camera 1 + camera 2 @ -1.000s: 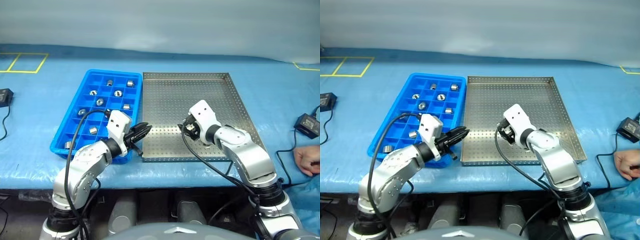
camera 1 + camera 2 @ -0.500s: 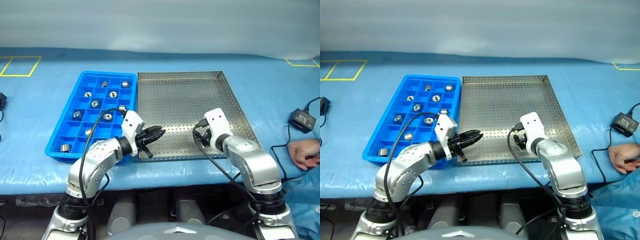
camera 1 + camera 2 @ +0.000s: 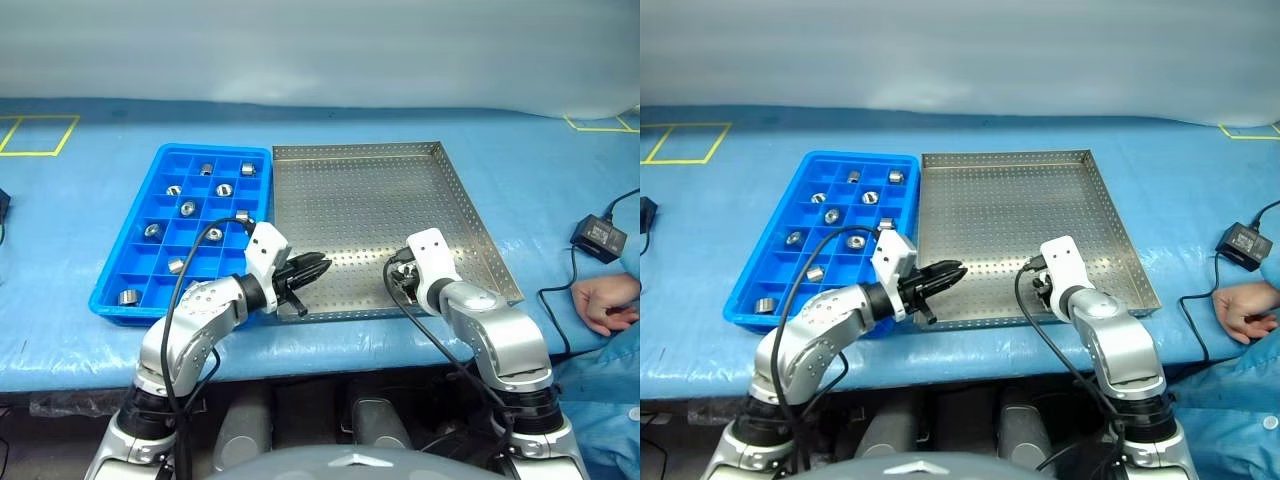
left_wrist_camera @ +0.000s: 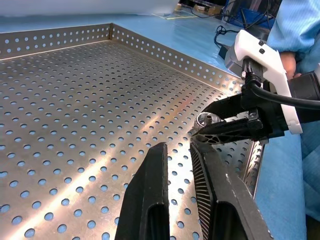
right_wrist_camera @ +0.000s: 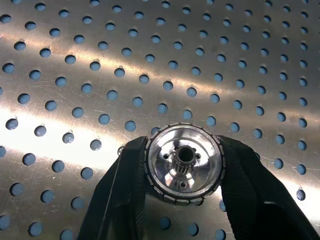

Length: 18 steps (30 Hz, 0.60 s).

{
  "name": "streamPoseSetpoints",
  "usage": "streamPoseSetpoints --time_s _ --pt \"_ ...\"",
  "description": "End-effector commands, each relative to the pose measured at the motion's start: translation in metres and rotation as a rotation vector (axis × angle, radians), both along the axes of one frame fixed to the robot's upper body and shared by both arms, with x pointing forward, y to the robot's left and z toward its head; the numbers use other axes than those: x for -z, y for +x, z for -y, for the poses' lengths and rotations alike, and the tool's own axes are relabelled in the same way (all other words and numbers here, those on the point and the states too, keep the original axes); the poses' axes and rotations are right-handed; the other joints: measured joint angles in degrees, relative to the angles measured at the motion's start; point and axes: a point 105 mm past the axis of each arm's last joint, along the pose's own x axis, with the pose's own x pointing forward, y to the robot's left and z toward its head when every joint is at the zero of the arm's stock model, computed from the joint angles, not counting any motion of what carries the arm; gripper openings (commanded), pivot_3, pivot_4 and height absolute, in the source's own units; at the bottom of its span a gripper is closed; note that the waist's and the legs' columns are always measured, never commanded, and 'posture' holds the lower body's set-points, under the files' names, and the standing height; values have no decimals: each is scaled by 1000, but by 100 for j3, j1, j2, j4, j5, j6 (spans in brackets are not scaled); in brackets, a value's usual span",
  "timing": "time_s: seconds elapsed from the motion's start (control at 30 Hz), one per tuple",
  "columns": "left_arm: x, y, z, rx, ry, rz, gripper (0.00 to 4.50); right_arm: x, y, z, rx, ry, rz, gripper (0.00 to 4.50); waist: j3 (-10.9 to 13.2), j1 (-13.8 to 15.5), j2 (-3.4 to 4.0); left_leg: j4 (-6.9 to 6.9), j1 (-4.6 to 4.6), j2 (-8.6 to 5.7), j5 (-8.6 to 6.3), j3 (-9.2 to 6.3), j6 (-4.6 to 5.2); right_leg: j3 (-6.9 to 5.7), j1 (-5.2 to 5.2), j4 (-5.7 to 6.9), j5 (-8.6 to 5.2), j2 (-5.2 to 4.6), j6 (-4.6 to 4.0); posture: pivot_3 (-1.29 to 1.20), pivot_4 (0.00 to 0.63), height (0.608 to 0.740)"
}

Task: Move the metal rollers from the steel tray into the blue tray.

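A long blue-covered table (image 3: 90, 330) is carrying everything, with yellow tape marks (image 3: 35, 120) lying at its far left edge and another at its far right. The steel tray (image 3: 360, 215) is sitting at the middle of the table, its left rim just beside the blue tray (image 3: 125, 255), which is lying nearer the left end. A person's hand (image 3: 603, 303) in a blue sleeve is resting at the table's right edge, near a black power adapter (image 3: 593, 237) with its cable; nothing is standing between the two trays. Ten metal rollers (image 3: 188, 208) are sitting in the blue tray's compartments, one to a cell. One roller (image 5: 184, 163) is sitting near the middle of the steel tray's front edge, and the right gripper (image 5: 184, 200) is clamping it between both fingers. The left gripper (image 3: 312, 267) is hovering over the steel tray's front left corner with its fingers drawn together, holding nothing.
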Motion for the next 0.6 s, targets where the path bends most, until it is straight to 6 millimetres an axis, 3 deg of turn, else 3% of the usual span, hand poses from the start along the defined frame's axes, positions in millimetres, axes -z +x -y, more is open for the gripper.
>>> streamPoseSetpoints --time_s 0.03,0.13,0.23,0.37,0.47,0.6 --pt "-11 -1 -3 -21 -7 54 712 -10 3 -13 -45 17 40 1692 0 -1 0 0 0 0 0 -2 0 0 0 0 0 0 0 -4 150 740" --pt "-14 0 -14 -70 4 71 712 -26 7 -31 -121 38 112 1692 1 -16 2 -1 0 2 0 -1 0 2 -5 2 0 2 0 15 150 740" --pt "-23 1 -37 -182 10 108 712 -50 9 -68 -263 124 197 1692 2 -28 4 -1 0 5 0 0 0 8 -10 9 0 6 0 39 150 740" --pt "-27 -11 -74 -322 70 137 712 -79 -1 -138 -545 285 266 1692 2 -6 4 -2 0 13 1 0 -1 11 -17 19 -1 14 -2 84 150 740" --pt "-29 -21 -99 -418 128 150 712 -92 -2 -174 -678 341 301 1692 3 24 4 -6 1 18 1 0 -1 11 -19 20 -3 15 -6 134 150 740" --pt "-32 -30 -119 -502 161 153 712 -104 2 -204 -761 402 342 1692 2 205 3 -3 4 36 1 -5 -3 3 -30 13 -3 8 -6 184 150 740"
